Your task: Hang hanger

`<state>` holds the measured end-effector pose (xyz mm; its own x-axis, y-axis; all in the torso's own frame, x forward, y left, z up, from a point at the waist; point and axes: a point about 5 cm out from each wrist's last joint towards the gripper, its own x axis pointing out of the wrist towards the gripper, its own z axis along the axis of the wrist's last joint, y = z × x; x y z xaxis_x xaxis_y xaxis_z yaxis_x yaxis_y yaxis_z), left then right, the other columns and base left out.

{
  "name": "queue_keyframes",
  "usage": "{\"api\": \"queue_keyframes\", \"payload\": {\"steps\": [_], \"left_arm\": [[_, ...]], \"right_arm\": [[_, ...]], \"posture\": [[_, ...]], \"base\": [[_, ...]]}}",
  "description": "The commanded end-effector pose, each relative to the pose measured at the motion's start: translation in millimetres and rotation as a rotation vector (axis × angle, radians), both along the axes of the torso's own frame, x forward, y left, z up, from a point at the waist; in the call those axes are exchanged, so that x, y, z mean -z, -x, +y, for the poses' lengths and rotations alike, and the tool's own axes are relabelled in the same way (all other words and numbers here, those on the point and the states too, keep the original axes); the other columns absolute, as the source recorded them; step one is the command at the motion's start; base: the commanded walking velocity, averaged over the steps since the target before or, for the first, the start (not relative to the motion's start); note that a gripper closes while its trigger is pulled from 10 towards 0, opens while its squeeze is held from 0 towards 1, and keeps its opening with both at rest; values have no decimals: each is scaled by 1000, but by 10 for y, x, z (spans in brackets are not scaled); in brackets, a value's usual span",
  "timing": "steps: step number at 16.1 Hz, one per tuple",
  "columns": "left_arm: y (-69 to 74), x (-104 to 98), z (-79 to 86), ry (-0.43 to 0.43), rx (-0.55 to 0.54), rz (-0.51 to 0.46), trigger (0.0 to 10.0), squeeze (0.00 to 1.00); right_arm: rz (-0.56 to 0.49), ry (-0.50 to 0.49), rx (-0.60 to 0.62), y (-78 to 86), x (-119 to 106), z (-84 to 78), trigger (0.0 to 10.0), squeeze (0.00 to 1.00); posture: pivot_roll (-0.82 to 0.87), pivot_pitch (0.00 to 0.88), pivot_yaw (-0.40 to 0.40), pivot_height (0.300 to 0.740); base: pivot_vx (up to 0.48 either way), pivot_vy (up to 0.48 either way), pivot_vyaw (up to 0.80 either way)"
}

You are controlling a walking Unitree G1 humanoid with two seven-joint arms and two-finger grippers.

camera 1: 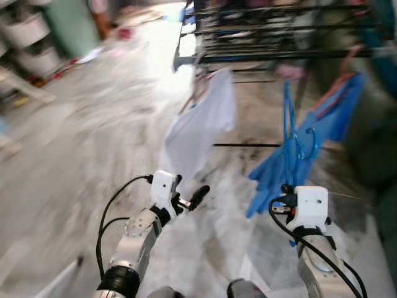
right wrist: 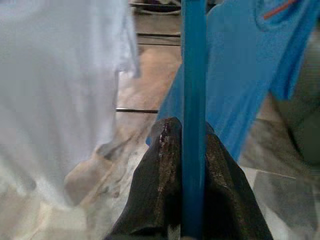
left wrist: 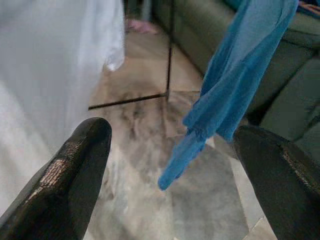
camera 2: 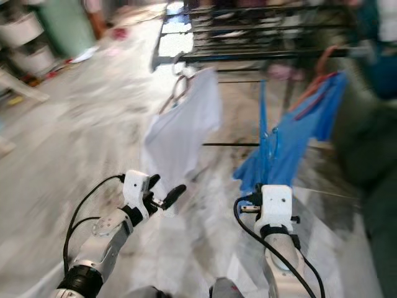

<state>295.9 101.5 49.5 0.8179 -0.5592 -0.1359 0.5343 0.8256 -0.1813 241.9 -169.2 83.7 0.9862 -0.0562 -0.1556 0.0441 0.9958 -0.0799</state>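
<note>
We see the head views smeared by blur, so edges and small details are hard to make out. Our right claw [right wrist: 186,150] is pinched on a blue hanger [right wrist: 194,75], its two black fingers [right wrist: 160,185] pressed against either side of the hanger's bar, which stands upright out of the grip. In the left eye view the hanger [camera 1: 289,133] rises from above the right wrist, with a blue garment [camera 1: 310,139] just beside it; we cannot tell whether the garment hangs on the held hanger or on the dark drying rack [camera 1: 279,37] behind (the rack's upper part is cut off by the frame). An orange-red hanger line shows at the garment's collar.

Our left claw [left wrist: 170,165] is spread wide, pinching nothing, its fingers [left wrist: 75,170] far apart and pointing toward the marble floor [camera 1: 93,143]. A white T-shirt [camera 1: 201,127] hangs from the rack's near rail, just ahead of the left claw and beside the blue garment. A grey-green sofa [left wrist: 280,100] stands behind the blue cloth, only partly visible. Blurred white tubs [camera 1: 28,37] sit at far left.
</note>
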Motion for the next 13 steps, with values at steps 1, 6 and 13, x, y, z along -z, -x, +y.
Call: {"api": "queue_keyframes", "payload": {"steps": [1, 6, 13], "left_arm": [[12, 28, 54, -15, -5, 9, 10000, 0], [9, 28, 34, -18, 4, 4, 10000, 0], [94, 109, 66, -51, -26, 21, 10000, 0]], "right_arm": [[-4, -8, -10, 14, -9, 50, 10000, 0], [0, -10, -18, 16, -4, 57, 10000, 0], [56, -15, -83, 65, 66, 123, 10000, 0]], "posture": [[-220, 191, 82, 740], [-223, 188, 82, 740], [-222, 190, 80, 740]], "base": [[345, 0, -800], [349, 0, -378], [50, 0, 0]]}}
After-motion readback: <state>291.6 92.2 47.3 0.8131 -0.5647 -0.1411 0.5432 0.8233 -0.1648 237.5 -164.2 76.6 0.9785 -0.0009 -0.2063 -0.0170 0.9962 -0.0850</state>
